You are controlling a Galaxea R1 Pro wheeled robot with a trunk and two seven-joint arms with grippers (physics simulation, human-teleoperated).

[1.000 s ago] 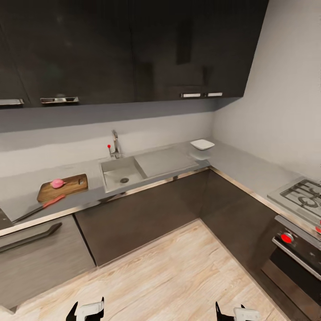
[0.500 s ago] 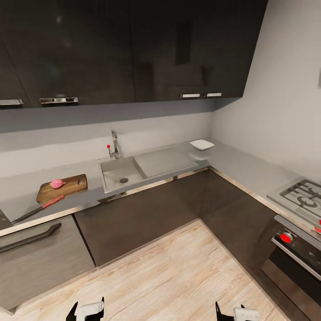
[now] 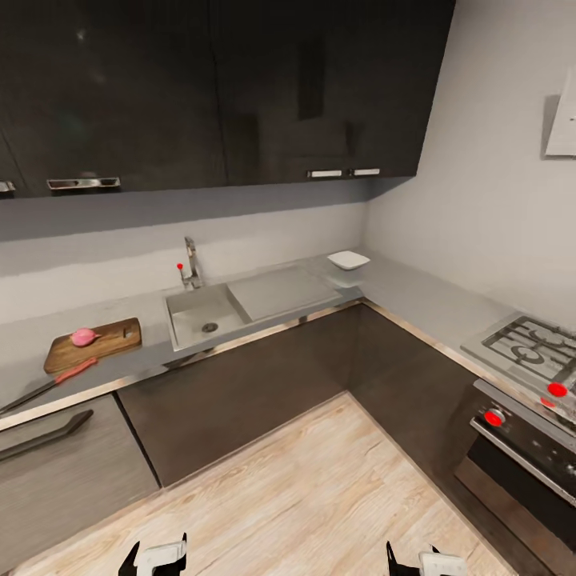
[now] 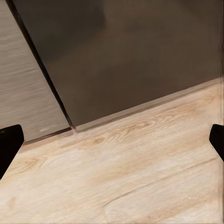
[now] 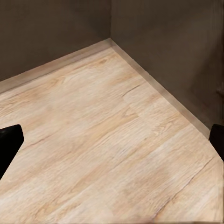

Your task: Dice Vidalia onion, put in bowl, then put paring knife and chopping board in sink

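Left hand [image 3: 154, 558] cut off; paring knife [image 3: 50, 384] blade cropped.

We can't make out any writing here, honestly. No labels, brands or numbers on the cabinets [image 3: 200, 88], the oven [image 3: 520, 448] or the hob [image 3: 528, 344]; its red knobs [image 3: 494, 418] look blank.

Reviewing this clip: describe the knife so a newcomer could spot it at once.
Start at the sink set in the grey countertop. Left of it lies a brown chopping board with a pink onion on it. The knife lies just in front of that board: red handle, long dark blade.
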